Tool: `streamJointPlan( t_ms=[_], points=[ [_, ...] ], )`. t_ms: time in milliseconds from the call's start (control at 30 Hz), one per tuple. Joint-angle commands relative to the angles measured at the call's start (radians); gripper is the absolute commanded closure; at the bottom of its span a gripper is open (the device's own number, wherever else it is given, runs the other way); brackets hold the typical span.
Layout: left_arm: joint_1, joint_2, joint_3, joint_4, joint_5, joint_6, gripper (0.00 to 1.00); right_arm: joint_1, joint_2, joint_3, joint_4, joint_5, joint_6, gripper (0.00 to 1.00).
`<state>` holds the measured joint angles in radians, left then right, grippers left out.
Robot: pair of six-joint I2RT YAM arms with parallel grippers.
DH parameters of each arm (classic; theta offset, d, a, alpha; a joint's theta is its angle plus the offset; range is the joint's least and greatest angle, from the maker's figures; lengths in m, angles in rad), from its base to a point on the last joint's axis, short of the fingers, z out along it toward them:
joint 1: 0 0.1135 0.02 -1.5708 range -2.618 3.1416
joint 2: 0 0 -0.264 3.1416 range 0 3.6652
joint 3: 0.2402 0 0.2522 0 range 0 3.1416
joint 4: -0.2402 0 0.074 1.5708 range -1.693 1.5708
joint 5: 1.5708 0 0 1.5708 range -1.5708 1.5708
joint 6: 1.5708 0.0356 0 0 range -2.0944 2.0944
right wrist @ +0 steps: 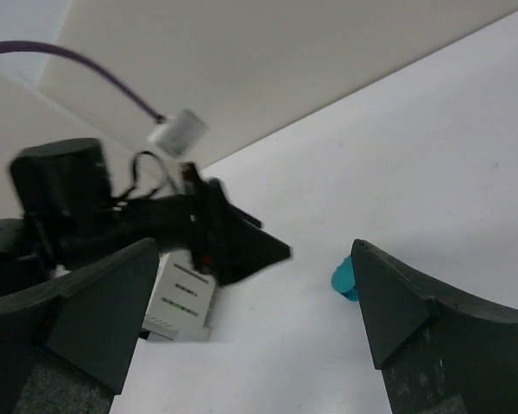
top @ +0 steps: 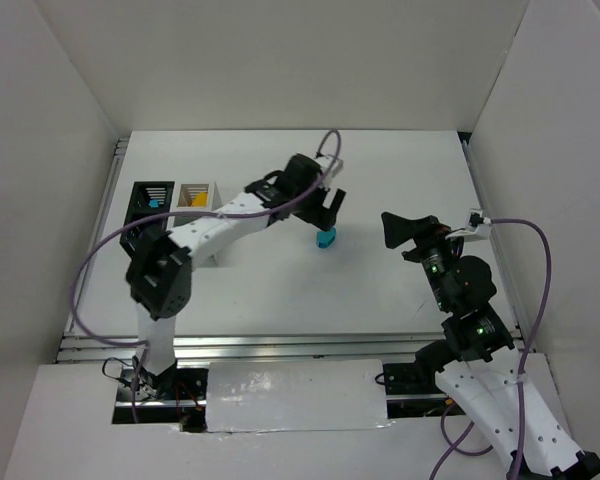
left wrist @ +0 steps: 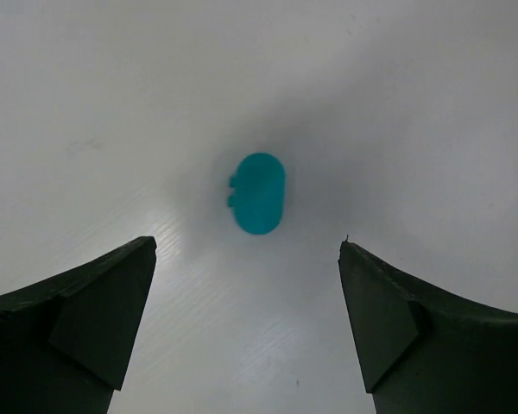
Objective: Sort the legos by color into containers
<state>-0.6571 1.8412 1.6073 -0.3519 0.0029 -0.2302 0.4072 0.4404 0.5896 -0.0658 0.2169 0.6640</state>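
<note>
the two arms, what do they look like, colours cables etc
Left arm and right arm: white links, black joints, a purple cable trailing along each. Green lights glow on the right arm's joints. Fingers are dark wedges.

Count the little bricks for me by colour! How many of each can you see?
Teal: 2, the loose teal brick on the table and the boxed teal brick in the black box.
Yellow: 1, the yellow brick in the white box.
Total: 3 in view; the left arm hides part of the boxes.
</note>
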Motion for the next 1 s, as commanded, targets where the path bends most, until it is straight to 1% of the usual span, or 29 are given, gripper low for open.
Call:
streamJointPlan(
  t_ms=[0, 67, 100, 200, 333, 433, 500, 567, 600, 667, 700, 767, 800, 833, 867, 900, 967],
  points=[
    [-0.045, 0.16, 0.141, -0.028, -0.049, 0.127, 0.0, -0.007, 0.004, 0.016, -0.039, 0.059, -0.014, 0.0],
    [-0.064, 0.225, 0.186, -0.039, -0.063, 0.155, 0.0, -0.007, 0.009, 0.006, -0.026, 0.038, -0.014, 0.0],
    [-0.067, 0.281, 0.23, -0.065, -0.061, 0.163, 0.0, -0.007, 0.012, 0.004, -0.013, 0.021, -0.015, 0.0],
    [-0.084, 0.352, 0.256, -0.068, -0.07, 0.172, 0.0, -0.007, 0.023, 0.001, 0.003, 0.001, -0.021, 0.0],
    [-0.087, 0.392, 0.235, -0.044, -0.101, 0.161, 0.0, -0.01, 0.049, 0.007, 0.011, -0.054, -0.04, 0.0],
    [-0.087, 0.411, 0.23, -0.036, -0.101, 0.161, 0.0, -0.008, 0.054, 0.001, 0.02, -0.068, -0.04, 0.0],
    [-0.087, 0.432, 0.247, -0.053, -0.09, 0.164, 0.03, -0.01, 0.05, -0.001, 0.023, -0.07, -0.038, 0.0],
    [-0.087, 0.444, 0.243, -0.047, -0.069, 0.164, 0.22, -0.01, 0.049, -0.004, 0.024, -0.067, -0.04, 0.0],
    [-0.087, 0.447, 0.241, -0.045, -0.066, 0.161, 0.36, -0.01, 0.047, -0.005, 0.024, -0.065, -0.041, 0.0],
    [-0.087, 0.46, 0.241, -0.048, -0.055, 0.157, 0.56, -0.01, 0.046, -0.007, 0.023, -0.06, -0.044, 0.0],
    [-0.087, 0.463, 0.24, -0.045, -0.046, 0.157, 0.59, -0.01, 0.044, -0.007, 0.023, -0.059, -0.046, 0.0],
    [-0.087, 0.467, 0.241, -0.05, -0.037, 0.149, 0.59, -0.01, 0.044, -0.008, 0.023, -0.059, -0.046, 0.0],
    [-0.087, 0.469, 0.241, -0.052, -0.032, 0.149, 0.66, -0.01, 0.044, -0.008, 0.023, -0.059, -0.046, 0.0],
    [-0.087, 0.469, 0.244, -0.053, -0.032, 0.149, 0.79, -0.01, 0.047, -0.008, 0.023, -0.059, -0.046, 0.0],
    [-0.087, 0.466, 0.246, -0.059, -0.035, 0.149, 0.95, -0.01, 0.047, -0.008, 0.023, -0.059, -0.046, 0.0],
    [-0.085, 0.461, 0.246, -0.059, -0.056, 0.14, 1.0, -0.01, 0.049, -0.01, 0.023, -0.059, -0.046, 0.0],
    [-0.082, 0.431, 0.247, -0.07, -0.063, 0.138, 1.0, -0.01, 0.047, -0.01, 0.023, -0.056, -0.046, 0.0]
  ],
)
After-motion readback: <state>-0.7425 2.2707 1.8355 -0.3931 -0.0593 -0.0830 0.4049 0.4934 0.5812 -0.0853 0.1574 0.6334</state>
